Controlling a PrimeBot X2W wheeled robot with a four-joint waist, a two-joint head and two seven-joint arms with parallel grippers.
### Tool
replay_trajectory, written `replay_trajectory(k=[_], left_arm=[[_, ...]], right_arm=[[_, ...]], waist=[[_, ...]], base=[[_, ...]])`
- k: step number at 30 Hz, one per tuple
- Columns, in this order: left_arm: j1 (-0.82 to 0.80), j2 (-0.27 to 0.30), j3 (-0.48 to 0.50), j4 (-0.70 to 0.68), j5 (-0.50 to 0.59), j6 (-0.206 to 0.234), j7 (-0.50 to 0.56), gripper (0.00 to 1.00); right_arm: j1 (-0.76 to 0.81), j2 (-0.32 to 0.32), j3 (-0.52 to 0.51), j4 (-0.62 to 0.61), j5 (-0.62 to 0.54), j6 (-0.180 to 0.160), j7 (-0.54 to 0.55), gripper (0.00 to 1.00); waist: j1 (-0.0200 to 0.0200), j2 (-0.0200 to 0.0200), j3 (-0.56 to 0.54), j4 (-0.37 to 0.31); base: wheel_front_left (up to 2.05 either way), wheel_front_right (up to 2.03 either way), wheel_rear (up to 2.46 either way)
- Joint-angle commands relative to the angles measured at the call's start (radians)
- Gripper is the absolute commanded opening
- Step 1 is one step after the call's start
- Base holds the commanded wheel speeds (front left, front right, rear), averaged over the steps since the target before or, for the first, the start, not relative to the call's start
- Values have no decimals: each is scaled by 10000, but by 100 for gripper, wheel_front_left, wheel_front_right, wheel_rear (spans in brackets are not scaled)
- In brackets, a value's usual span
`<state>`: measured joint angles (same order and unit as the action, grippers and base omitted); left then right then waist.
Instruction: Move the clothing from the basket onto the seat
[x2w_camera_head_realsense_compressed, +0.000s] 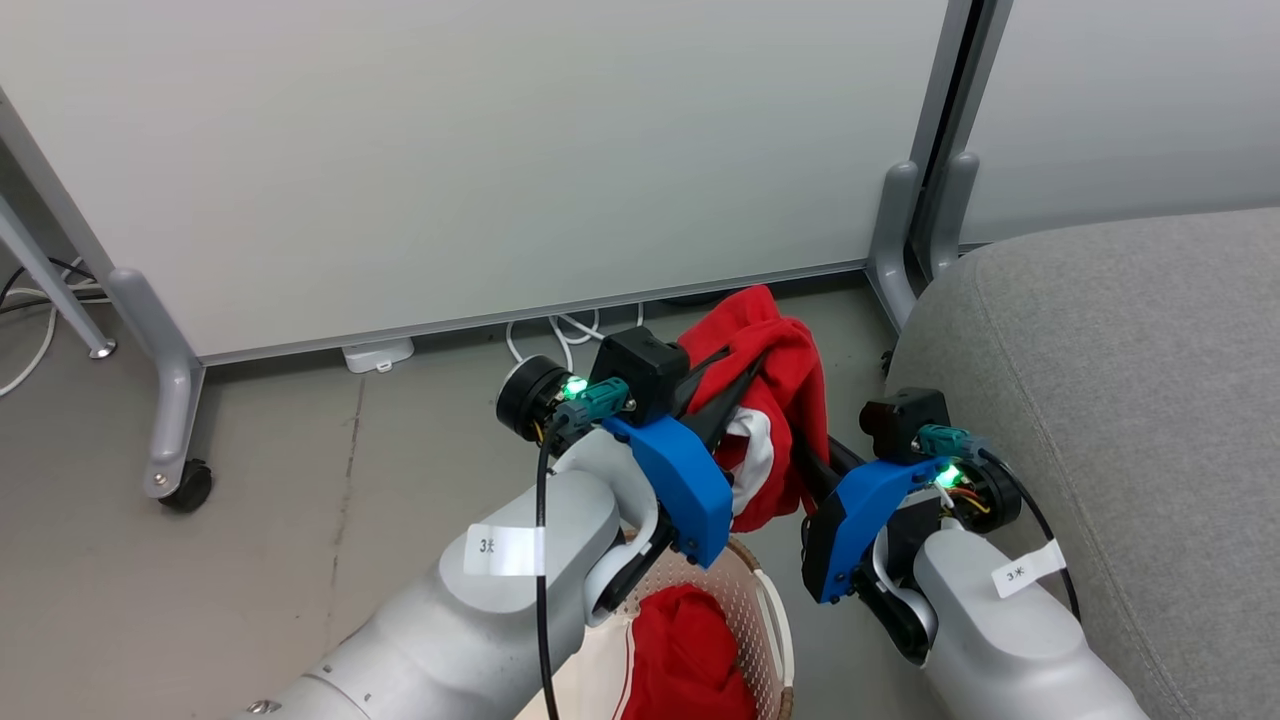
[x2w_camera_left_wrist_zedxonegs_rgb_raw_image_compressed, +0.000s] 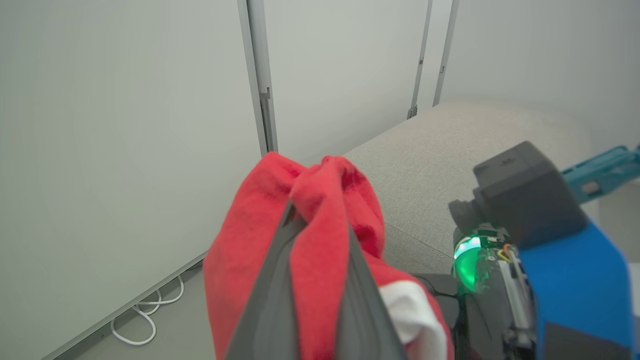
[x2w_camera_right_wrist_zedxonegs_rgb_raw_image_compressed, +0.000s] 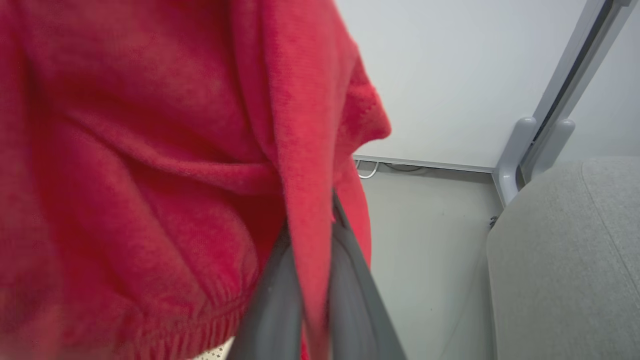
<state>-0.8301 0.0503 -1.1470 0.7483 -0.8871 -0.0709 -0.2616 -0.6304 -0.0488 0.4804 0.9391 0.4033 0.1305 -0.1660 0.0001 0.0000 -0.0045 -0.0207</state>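
A red garment with white panels (x2w_camera_head_realsense_compressed: 775, 400) hangs in the air above the cream basket (x2w_camera_head_realsense_compressed: 752, 600), to the left of the grey seat (x2w_camera_head_realsense_compressed: 1120, 400). My left gripper (x2w_camera_head_realsense_compressed: 745, 370) is shut on its upper folds; in the left wrist view its dark fingers (x2w_camera_left_wrist_zedxonegs_rgb_raw_image_compressed: 275, 280) pinch the red cloth (x2w_camera_left_wrist_zedxonegs_rgb_raw_image_compressed: 320, 235). My right gripper (x2w_camera_head_realsense_compressed: 805, 455) is shut on the same garment's right edge, where the fingers (x2w_camera_right_wrist_zedxonegs_rgb_raw_image_compressed: 280, 295) clamp a fold of red fabric (x2w_camera_right_wrist_zedxonegs_rgb_raw_image_compressed: 150, 175). A second red garment (x2w_camera_head_realsense_compressed: 690, 650) lies inside the basket, partly hidden by my left forearm.
White partition panels (x2w_camera_head_realsense_compressed: 500, 150) on grey wheeled legs (x2w_camera_head_realsense_compressed: 175, 440) stand close behind. White cables (x2w_camera_head_realsense_compressed: 560, 335) and a small white box (x2w_camera_head_realsense_compressed: 378, 355) lie on the floor under the panel. The seat's rounded corner (x2w_camera_right_wrist_zedxonegs_rgb_raw_image_compressed: 550, 250) is just right of my right gripper.
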Motion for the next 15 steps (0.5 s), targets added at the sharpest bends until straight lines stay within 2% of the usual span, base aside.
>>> replay_trajectory(k=[1, 15], left_arm=[[40, -1, 46, 45, 39, 41, -48, 0], [207, 1, 245, 198, 10, -33, -50, 0]], right_arm=[[-141, -30, 45, 48, 64, 5, -72, 0], [-446, -30, 394, 515, 550, 5, -468, 0]], waist=[[-1, 0, 0, -25], [-1, 0, 55, -158]], base=[[0, 0, 0], [0, 0, 0]])
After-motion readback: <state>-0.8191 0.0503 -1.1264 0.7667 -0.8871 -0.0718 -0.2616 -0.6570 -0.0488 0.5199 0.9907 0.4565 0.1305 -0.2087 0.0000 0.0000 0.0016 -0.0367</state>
